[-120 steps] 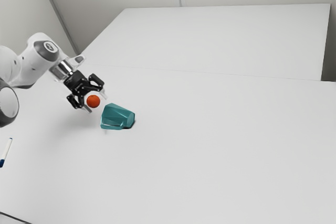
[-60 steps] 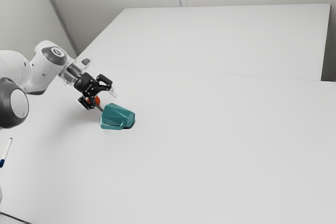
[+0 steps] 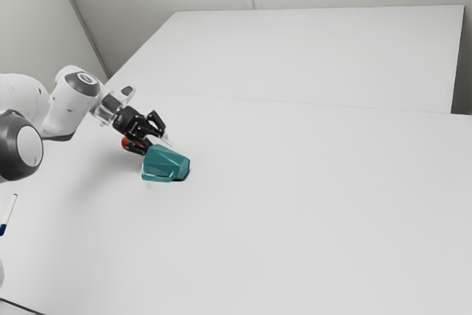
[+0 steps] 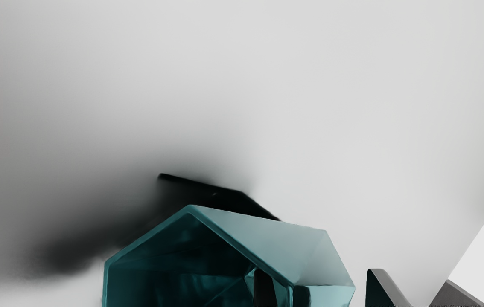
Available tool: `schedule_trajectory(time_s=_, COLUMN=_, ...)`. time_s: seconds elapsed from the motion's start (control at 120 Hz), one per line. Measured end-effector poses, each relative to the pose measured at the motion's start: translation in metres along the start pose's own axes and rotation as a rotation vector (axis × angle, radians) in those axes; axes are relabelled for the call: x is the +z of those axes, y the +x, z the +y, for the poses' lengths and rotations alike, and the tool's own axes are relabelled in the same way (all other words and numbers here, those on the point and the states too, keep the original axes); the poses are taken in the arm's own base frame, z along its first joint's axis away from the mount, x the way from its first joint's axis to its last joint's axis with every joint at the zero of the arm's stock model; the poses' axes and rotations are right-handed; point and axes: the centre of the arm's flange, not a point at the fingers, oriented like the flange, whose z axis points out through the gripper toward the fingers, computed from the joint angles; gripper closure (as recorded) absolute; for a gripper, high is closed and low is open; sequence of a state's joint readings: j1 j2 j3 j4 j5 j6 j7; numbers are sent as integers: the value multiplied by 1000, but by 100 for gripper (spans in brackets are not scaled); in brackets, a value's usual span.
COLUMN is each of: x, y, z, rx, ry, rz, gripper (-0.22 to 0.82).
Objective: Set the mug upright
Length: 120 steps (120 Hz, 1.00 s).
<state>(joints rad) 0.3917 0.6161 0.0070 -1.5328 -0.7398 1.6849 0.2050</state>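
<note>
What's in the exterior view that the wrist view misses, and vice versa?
Exterior view: round orange-red ball by the gripper, slim white-and-blue marker, white robot arm.

Wrist view: the mug's dark hollow inside, one fingertip within its mouth.

Both: teal faceted mug on its side, black two-finger gripper, white tabletop.

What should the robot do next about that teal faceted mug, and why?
I'd gently close the black two-finger gripper: the mug lies sideways, one fingertip appears at its open mouth, the other outside, its wall seemingly between them.
</note>
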Motion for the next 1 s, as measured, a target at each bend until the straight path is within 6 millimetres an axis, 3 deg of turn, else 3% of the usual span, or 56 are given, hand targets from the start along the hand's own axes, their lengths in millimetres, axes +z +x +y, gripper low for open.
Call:
schedule_trajectory(time_s=0.092, x=3, y=0, z=4, rx=7, ry=-1, rz=-1, gripper=64)
schedule_trajectory(time_s=0.308, x=12, y=0, z=21, rx=26, ry=15, rz=-6, gripper=76)
schedule_trajectory(time_s=0.492, x=14, y=-4, z=34, rx=30, ry=67, rz=-6, gripper=78)
schedule_trajectory(time_s=0.575, x=13, y=-14, z=59, rx=68, ry=132, rz=-5, gripper=78)
schedule_trajectory(time_s=0.725, x=20, y=-51, z=126, rx=177, ry=321, rz=12, gripper=79)
schedule_trajectory(time_s=0.867, x=48, y=-102, z=170, rx=280, ry=523, rz=42, gripper=79)
schedule_trajectory(time_s=1.0, x=81, y=-141, z=199, rx=398, ry=703, rz=103, gripper=79)
